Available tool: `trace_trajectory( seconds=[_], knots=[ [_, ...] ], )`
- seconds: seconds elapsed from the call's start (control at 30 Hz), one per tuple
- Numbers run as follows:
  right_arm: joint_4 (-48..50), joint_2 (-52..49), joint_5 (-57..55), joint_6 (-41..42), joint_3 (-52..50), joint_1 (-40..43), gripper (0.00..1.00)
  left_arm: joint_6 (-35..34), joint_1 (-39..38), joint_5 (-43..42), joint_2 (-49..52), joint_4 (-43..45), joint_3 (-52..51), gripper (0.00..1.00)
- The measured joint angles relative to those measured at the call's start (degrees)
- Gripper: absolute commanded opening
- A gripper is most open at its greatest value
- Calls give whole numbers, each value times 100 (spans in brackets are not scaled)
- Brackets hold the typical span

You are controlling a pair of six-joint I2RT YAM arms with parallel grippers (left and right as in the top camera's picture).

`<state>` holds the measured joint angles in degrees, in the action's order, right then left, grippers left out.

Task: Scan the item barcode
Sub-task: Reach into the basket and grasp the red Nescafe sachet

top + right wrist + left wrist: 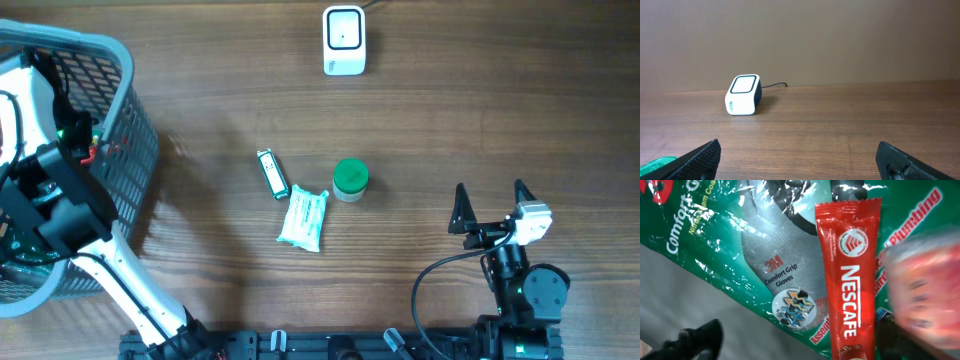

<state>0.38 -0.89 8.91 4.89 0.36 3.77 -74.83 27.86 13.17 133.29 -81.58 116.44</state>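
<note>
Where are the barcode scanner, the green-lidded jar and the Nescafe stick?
barcode scanner [344, 40]: overhead view, on its white top face.
green-lidded jar [350, 176]: overhead view, centre of the green lid.
Nescafe stick [850, 280]: left wrist view, on the red wrapper at the white lettering.

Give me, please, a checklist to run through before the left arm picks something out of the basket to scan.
1. Is the left gripper open over the stick? Ok, the jaws stand wide.
2. Is the stick free on top? Ok, it lies on the glove packet.
3. Is the stick apart from its neighbours? Cannot tell, because a blurred red packet sits close beside it.
4. Is the barcode side known? Cannot tell, since only the logo face shows.
5. Is the scanner unblocked? Ok, nothing is on or against it.
6. Is the right gripper out of the way? Ok, it is open and apart from the scanner.
</note>
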Motion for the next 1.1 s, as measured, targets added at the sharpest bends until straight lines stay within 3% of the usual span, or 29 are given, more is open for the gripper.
trace_trajectory(
  seconds=[0.07, 0.13, 0.3, 0.37, 0.43, 0.53, 0.63, 0.77, 0.87, 1.0, 1.03, 1.1],
  knots=[
    [0, 0, 0, 0, 0, 0, 100, -42, -44, -2, 4, 7, -24, 63],
    [0, 0, 0, 0, 0, 0, 100, -24, -127, 0, 20, 9, -122, 33],
    [0, 0, 0, 0, 0, 0, 100, -17, -321, 66, 33, -4, -367, 9],
    [0, 0, 0, 0, 0, 0, 100, -7, -365, 144, 39, -72, -382, 7],
    [0, 0, 0, 0, 0, 0, 100, -28, -415, 238, 52, -114, -422, 29],
    [0, 0, 0, 0, 0, 0, 100, -7, -446, 352, 55, -173, -433, 80],
    [0, 0, 0, 0, 0, 0, 100, -57, -461, 551, 42, -278, -428, 90],
    [0, 0, 0, 0, 0, 0, 100, -70, -501, 699, 55, -247, -442, 88],
    [0, 0, 0, 0, 0, 0, 100, -83, -520, 737, -20, -31, -629, 73],
    [0, 0, 0, 0, 0, 0, 100, -111, -542, 780, -173, 501, -997, 10],
    [0, 0, 0, 0, 0, 0, 99, -92, -542, 800, -170, 597, -1025, 4],
    [0, 0, 0, 0, 0, 0, 100, -57, -535, 820, -160, 603, -1051, 4]
  ],
)
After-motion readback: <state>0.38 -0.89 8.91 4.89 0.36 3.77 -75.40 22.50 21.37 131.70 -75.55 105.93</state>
